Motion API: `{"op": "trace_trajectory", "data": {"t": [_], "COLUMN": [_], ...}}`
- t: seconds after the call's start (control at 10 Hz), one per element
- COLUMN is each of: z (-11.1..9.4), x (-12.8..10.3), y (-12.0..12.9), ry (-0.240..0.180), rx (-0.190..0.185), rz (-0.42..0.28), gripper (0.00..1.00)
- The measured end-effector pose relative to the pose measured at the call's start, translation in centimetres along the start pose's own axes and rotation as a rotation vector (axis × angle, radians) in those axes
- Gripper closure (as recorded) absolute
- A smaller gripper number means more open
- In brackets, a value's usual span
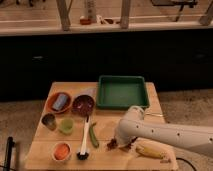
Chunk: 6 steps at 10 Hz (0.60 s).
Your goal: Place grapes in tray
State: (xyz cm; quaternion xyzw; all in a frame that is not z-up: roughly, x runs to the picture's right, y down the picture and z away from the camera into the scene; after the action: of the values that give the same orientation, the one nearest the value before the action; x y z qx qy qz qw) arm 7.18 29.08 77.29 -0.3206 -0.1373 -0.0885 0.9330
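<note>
The grapes (113, 144), a small dark red-purple bunch, lie on the wooden table (107, 159) near its front, just below the white arm's end. My gripper (120, 141) is down at the grapes, at the tip of the white arm that reaches in from the right. The arm covers the fingers. The green tray (122, 92) stands empty at the back of the table, well behind the grapes.
A yellow corn cob (150, 151) lies right of the grapes. A slim green pepper (93, 135) and a black-headed brush (84, 143) lie to their left. A dark-red bowl (83, 104), an orange bowl (59, 102), a metal cup (49, 121), a green cup (66, 125) and a small orange dish (61, 151) stand at left.
</note>
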Motion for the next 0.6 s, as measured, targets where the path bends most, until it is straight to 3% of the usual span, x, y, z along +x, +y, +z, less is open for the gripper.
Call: {"op": "trace_trajectory", "data": {"t": [0.6], "z": [-1.8], "x": [1.8], "y": [-1.5], "ry": [-0.036], "rx": [0.038], "rz": [0.001], "gripper": [1.0]}}
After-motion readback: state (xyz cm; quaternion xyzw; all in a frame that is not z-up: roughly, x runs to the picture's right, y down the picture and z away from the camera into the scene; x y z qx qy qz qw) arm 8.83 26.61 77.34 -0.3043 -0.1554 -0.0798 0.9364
